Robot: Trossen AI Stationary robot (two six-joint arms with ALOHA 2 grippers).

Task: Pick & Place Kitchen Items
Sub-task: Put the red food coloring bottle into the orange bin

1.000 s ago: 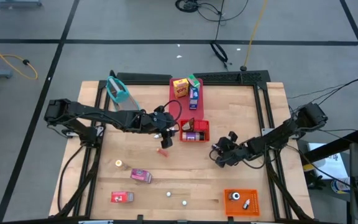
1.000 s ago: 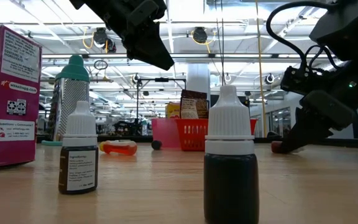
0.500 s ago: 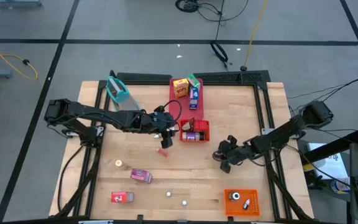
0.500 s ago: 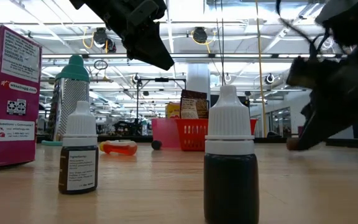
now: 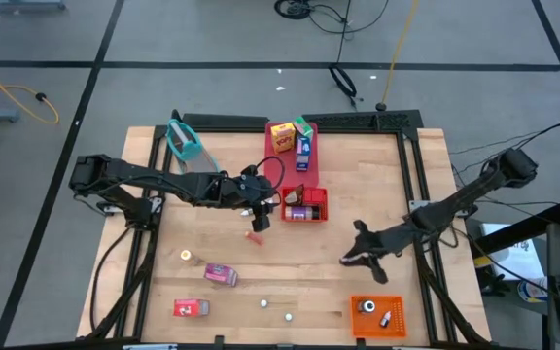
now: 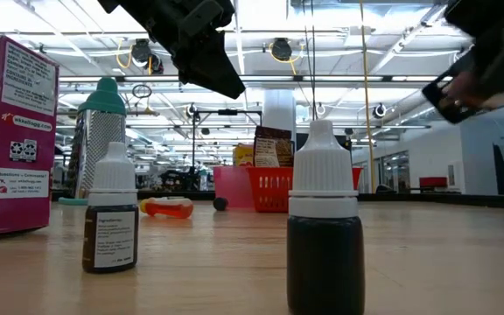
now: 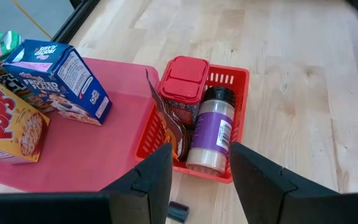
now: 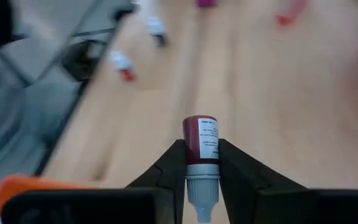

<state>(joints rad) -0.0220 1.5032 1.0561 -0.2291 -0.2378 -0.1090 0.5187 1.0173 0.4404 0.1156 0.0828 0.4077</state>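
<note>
The right gripper [image 8: 201, 163] holds a small dark red dropper bottle [image 8: 200, 142] between its jaws, lifted above the wooden tabletop [image 5: 299, 262] near the orange bin [image 5: 375, 316]. The left gripper [image 7: 199, 171], jaws apart and empty, hovers beside the red basket [image 7: 229, 81].

A wooden table [image 5: 231, 248] is occupying the centre of the high view, sitting on a dark metal frame [image 5: 358, 121] that is showing along its upper edge. A flat red tray [image 5: 282, 165] is lying at the upper centre of the table. A red mesh basket [image 5: 317, 205] is sitting just below that tray, touching its lower edge. An orange bin [image 5: 377, 303] is resting at the lower right of the table. A yellow cable [image 5: 8, 86] is trailing across the grey floor at the upper left of the frame. Black cables [image 5: 343, 80] are lying on the floor at the upper centre.
</note>
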